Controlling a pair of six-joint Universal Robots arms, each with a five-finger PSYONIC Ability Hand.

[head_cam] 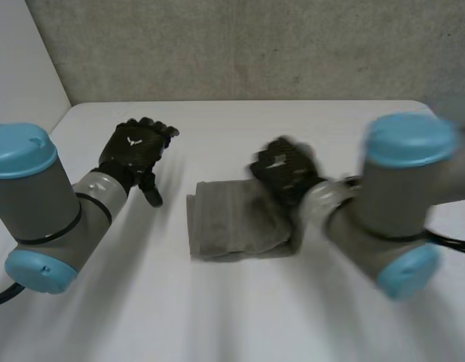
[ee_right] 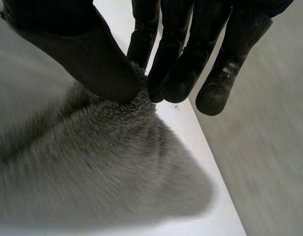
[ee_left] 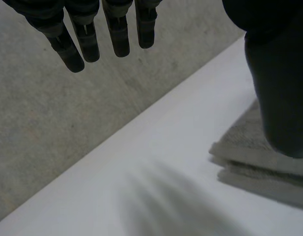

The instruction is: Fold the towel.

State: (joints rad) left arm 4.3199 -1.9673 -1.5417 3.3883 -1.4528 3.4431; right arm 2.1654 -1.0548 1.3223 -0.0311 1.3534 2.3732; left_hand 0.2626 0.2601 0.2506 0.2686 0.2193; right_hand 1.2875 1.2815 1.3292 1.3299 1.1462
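The right hand (ee_right: 180,34) has its thumb and fingertips (ee_right: 166,83) closed together on a raised peak of the grey towel (ee_right: 107,167). The pinched bit itself is hidden between them. One outer finger stands just off the cloth. Away from the fingertips the towel slopes down in a smeared mound, its weave hard to make out.

In the head view this hand is blurred. It sits at the towel's far corner on the robot's right, and its wrist and arm (head_cam: 383,204) cover that side edge. The towel lies folded on the white table (head_cam: 217,317), between the two hands.

The left hand (head_cam: 134,154) hovers above the table, near the towel's other side but apart from it. Its fingers (ee_left: 87,39) are straight, slightly spread and hold nothing, with their tips toward the grey wall (ee_left: 43,123). Just beyond its thumb the towel's folded edge shows stacked layers. The thumb covers part of that edge and the rest is cut off at the frame's border, so how many layers there are cannot be told.
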